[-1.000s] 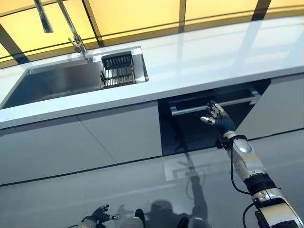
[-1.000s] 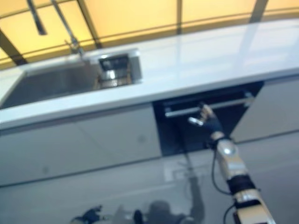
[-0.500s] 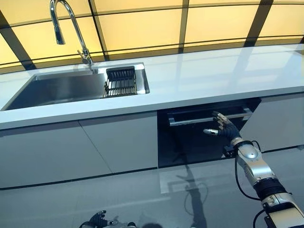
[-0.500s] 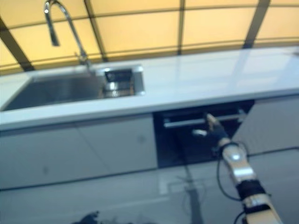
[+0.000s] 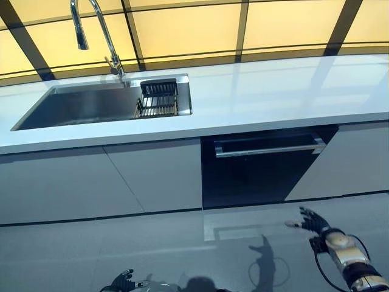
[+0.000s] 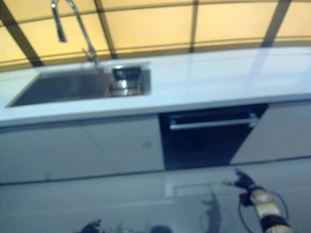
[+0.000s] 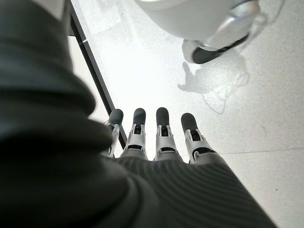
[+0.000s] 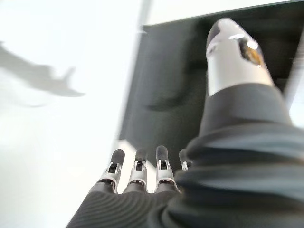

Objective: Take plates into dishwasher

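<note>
Nearest, low over the grey floor (image 5: 182,243), the left robot hand (image 5: 124,281) hangs empty with relaxed fingers; the right robot hand (image 5: 310,220) is also released, fingers spread, holding nothing, well in front of the dishwasher (image 5: 261,173). The dishwasher's dark door is closed, its silver bar handle (image 5: 267,149) untouched, set between pale cabinet fronts (image 5: 103,182). Above lies the white surface (image 5: 273,91). Its steel sink (image 5: 85,106) holds a dark rack (image 5: 158,99); whether plates sit in it cannot be told. Behind stand a tall faucet (image 5: 100,33) and amber panels (image 5: 182,27).
</note>
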### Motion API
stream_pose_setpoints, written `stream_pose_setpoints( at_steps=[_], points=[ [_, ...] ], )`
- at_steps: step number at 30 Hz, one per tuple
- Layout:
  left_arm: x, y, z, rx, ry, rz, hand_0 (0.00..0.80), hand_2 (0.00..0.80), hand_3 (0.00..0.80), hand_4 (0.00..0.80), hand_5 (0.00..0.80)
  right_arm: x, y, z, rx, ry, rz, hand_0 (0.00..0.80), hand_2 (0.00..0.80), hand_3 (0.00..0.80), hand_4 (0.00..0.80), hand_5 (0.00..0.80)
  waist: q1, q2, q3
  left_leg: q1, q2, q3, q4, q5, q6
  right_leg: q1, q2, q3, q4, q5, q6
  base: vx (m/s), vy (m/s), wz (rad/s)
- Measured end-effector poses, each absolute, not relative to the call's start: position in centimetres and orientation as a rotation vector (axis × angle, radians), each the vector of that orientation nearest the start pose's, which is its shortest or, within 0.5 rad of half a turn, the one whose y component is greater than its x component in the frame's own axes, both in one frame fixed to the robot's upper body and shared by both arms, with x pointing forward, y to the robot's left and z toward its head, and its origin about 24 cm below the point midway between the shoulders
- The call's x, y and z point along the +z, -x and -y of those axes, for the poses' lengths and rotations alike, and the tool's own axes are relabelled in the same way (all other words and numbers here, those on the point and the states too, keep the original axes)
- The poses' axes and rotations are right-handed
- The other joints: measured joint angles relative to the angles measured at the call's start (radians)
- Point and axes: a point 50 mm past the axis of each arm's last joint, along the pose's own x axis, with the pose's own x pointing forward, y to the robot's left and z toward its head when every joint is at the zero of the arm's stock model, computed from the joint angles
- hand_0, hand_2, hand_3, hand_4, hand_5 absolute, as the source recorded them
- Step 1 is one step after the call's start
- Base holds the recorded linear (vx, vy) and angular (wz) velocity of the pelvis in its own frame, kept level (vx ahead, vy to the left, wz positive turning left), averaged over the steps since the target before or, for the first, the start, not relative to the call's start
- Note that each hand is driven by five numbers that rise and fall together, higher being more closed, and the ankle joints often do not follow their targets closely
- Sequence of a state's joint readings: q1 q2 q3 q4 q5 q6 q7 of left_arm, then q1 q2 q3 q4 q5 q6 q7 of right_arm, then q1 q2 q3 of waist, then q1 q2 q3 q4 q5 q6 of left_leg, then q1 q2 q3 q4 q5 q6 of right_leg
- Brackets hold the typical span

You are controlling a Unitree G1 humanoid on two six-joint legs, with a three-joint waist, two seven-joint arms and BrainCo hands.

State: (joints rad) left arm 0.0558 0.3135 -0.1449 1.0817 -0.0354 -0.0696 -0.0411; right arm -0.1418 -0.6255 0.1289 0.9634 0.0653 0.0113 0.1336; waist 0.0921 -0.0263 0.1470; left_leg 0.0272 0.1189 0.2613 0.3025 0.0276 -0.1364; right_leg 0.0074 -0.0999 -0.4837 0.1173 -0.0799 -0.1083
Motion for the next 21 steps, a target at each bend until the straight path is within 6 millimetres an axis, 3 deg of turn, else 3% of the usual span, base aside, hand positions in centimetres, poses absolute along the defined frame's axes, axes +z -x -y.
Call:
stream_pose_setpoints(
  at_steps=[4, 5, 7, 9, 10, 11, 13, 14, 15, 16, 19, 21],
  points=[
    [-14.9, -10.2, -24.8, 0.046, -0.251, -1.075, 0.000, 0.000, 0.000, 0.000, 0.000, -9.5, -15.5, 33.4, -0.067, 0.461, -1.021, 0.000, 0.000, 0.000, 0.000, 0.000, -0.025, 0.028, -0.016, 0.030, 0.018, -0.040, 0.096, -0.089, -0.028, -0.001, 0.013, 0.000, -0.052, 0.057, 0.015, -0.509, 0.665, -0.05],
    [-15.1, -10.0, -24.3, 0.043, -0.235, -1.080, 0.000, 0.000, 0.000, 0.000, 0.000, -10.2, -14.7, 33.0, -0.064, 0.444, -1.053, 0.000, 0.000, 0.000, 0.000, 0.000, -0.030, 0.042, -0.024, 0.042, 0.014, -0.050, 0.085, -0.120, -0.022, -0.004, 0.015, 0.004, -0.050, 0.073, 0.023, -0.692, 0.803, -0.04],
    [-15.2, -10.7, -23.4, 0.033, -0.212, -1.063, 0.000, 0.000, 0.000, 0.000, 0.000, -11.0, -13.5, 32.4, -0.060, 0.416, -1.087, 0.000, 0.000, 0.000, 0.000, 0.000, -0.036, 0.070, -0.027, 0.087, -0.007, -0.053, -0.035, -0.176, 0.045, -0.023, 0.013, 0.009, -0.041, 0.102, 0.039, -0.782, 0.893, 0.00],
    [-14.6, -12.8, -23.1, 0.023, -0.215, -1.013, 0.000, 0.000, 0.000, 0.000, 0.000, -11.5, -13.0, 31.7, -0.068, 0.380, -1.099, 0.000, 0.000, 0.000, 0.000, 0.000, -0.049, 0.086, -0.019, 0.100, -0.027, -0.041, -0.122, -0.228, 0.097, -0.063, -0.013, 0.002, 0.013, 0.117, 0.059, -0.865, 0.891, 0.27],
    [-14.2, -13.8, -23.3, 0.022, -0.226, -0.988, 0.000, 0.000, 0.000, 0.000, 0.000, -12.0, -12.7, 30.9, -0.065, 0.362, -1.103, 0.000, 0.000, 0.000, 0.000, 0.000, -0.050, 0.070, -0.009, 0.112, -0.050, -0.029, -0.153, -0.216, 0.097, -0.069, -0.044, 0.009, 0.033, 0.129, 0.078, -0.769, 0.681, 0.47],
    [-13.7, -15.1, -23.5, 0.008, -0.250, -0.958, 0.000, 0.000, 0.000, 0.000, 0.000, -12.5, -12.2, 30.1, -0.063, 0.333, -1.107, 0.000, 0.000, 0.000, 0.000, 0.000, -0.051, 0.038, 0.010, 0.112, -0.090, -0.039, -0.150, -0.199, 0.120, -0.065, -0.083, 0.035, 0.034, 0.156, 0.102, -0.703, 0.617, 0.47],
    [-13.1, -16.3, -23.9, 0.002, -0.274, -0.937, 0.000, 0.000, 0.000, 0.000, 0.000, -13.4, -11.3, 28.7, -0.062, 0.287, -1.127, 0.000, 0.000, 0.000, 0.000, 0.000, -0.050, 0.004, 0.024, 0.081, -0.135, -0.053, -0.130, -0.200, 0.175, -0.065, -0.124, 0.100, 0.006, 0.224, 0.188, -0.462, 0.479, 0.32],
    [-13.2, -16.0, -24.3, 0.015, -0.280, -0.958, 0.000, 0.000, 0.000, 0.000, 0.000, -13.7, -11.3, 28.0, -0.054, 0.273, -1.134, 0.000, 0.000, 0.000, 0.000, 0.000, -0.051, 0.003, 0.034, 0.076, -0.143, -0.055, -0.125, -0.198, 0.195, -0.066, -0.127, 0.122, -0.017, 0.274, 0.250, -0.385, 0.436, 0.12],
    [-13.4, -15.3, -24.6, 0.035, -0.279, -0.988, 0.000, 0.000, 0.000, 0.000, 0.000, -13.9, -11.1, 27.6, -0.047, 0.264, -1.143, 0.000, 0.000, 0.000, 0.000, 0.000, -0.053, 0.014, 0.033, 0.070, -0.139, -0.056, -0.134, -0.186, 0.217, -0.061, -0.118, 0.127, -0.039, 0.278, 0.287, -0.391, 0.418, 0.05],
    [-13.6, -14.8, -24.8, 0.045, -0.282, -1.007, 0.000, 0.000, 0.000, 0.000, 0.000, -14.0, -11.2, 27.4, -0.044, 0.261, -1.142, 0.000, 0.000, 0.000, 0.000, 0.000, -0.054, 0.026, 0.036, 0.062, -0.136, -0.056, -0.144, -0.170, 0.237, -0.067, -0.108, 0.131, -0.035, 0.266, 0.300, -0.330, 0.343, 0.07],
    [-13.9, -13.8, -25.5, 0.060, -0.292, -1.051, 0.000, 0.000, 0.000, 0.000, 0.000, -14.0, -10.8, 27.6, -0.058, 0.264, -1.155, 0.000, 0.000, 0.000, 0.000, 0.000, -0.086, 0.070, 0.045, 0.054, -0.139, -0.124, -0.217, -0.098, 0.275, -0.082, -0.080, 0.206, 0.148, 0.220, 0.268, -0.214, 0.211, 0.62],
    [-13.8, -13.4, -26.3, 0.077, -0.309, -1.070, 0.000, 0.000, 0.000, 0.000, 0.000, -14.1, -10.8, 27.5, -0.066, 0.265, -1.154, 0.000, 0.000, 0.000, 0.000, 0.000, -0.095, 0.078, 0.041, 0.058, -0.151, -0.144, -0.274, -0.053, 0.287, -0.088, -0.071, 0.234, 0.261, 0.160, 0.247, -0.130, 0.082, 0.53]
  ],
)
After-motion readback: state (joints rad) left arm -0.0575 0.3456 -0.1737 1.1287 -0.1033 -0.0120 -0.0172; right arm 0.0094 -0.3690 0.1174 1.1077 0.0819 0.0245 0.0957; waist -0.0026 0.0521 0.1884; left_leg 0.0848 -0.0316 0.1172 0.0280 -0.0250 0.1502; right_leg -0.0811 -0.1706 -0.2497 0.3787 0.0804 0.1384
